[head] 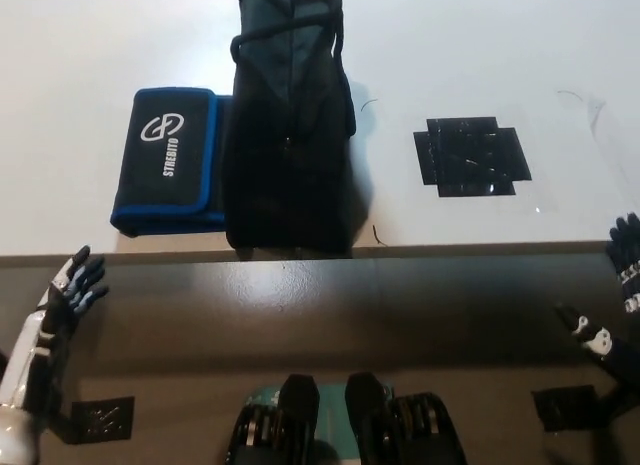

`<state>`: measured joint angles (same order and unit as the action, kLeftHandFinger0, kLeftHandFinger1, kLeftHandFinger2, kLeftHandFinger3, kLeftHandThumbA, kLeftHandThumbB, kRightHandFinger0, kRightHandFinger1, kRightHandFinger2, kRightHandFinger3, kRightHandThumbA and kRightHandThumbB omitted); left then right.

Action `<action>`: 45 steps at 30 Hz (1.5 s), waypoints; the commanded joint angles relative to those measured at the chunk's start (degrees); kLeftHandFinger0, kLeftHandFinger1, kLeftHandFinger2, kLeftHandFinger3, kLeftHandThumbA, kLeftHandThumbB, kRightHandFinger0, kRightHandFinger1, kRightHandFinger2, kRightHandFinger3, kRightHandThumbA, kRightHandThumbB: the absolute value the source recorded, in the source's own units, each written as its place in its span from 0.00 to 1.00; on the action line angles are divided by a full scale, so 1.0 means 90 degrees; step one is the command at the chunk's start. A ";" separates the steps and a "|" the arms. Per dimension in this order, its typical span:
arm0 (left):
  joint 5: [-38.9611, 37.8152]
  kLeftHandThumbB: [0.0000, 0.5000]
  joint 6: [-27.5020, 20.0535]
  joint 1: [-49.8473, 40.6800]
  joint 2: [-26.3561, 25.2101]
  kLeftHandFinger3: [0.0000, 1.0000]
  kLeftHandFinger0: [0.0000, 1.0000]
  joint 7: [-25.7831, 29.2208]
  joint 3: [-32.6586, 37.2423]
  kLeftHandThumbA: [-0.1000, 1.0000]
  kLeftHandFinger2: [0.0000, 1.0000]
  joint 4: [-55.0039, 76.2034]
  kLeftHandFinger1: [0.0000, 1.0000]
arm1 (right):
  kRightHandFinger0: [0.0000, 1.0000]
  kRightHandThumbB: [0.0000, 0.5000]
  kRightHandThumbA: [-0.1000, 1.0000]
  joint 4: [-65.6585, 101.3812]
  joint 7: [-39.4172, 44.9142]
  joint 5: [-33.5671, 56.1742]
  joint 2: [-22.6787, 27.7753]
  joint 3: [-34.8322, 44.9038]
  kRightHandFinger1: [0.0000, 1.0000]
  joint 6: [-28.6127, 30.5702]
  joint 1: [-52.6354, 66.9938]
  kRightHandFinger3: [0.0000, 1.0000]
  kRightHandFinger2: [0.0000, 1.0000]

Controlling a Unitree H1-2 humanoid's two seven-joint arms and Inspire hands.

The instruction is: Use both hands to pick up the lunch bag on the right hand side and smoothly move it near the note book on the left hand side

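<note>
Left hand [62, 295], white, hung low at the picture's lower left, off the bench [80, 45], its fingers spread and holding nothing; right hand [618, 300], black, sat at the far right edge below the bench rim, fingers likewise apart and empty; neither touched anything. Upright on the white bench stood the dark lunch bag [288, 135], its side pressed against the black notebook [168, 160] with the blue border; a black taped cross [470, 155] lay well apart to the right, probably marking the bag's starting spot; judging by this, the move looked finished.
</note>
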<state>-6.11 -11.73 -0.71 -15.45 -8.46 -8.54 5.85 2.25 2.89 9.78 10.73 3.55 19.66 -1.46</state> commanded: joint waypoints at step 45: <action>0.0038 0.29 -0.0618 0.0883 -0.0330 1.00 1.00 -0.0181 0.0031 1.00 1.00 -0.1302 1.00 | 1.00 0.33 1.00 -0.1559 0.0416 0.0002 -0.0027 -0.0005 1.00 0.0441 -0.1022 1.00 1.00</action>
<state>-6.05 -16.15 5.85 -16.63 -9.64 -8.23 -6.79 -12.43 5.86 9.87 10.40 3.04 21.25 -8.92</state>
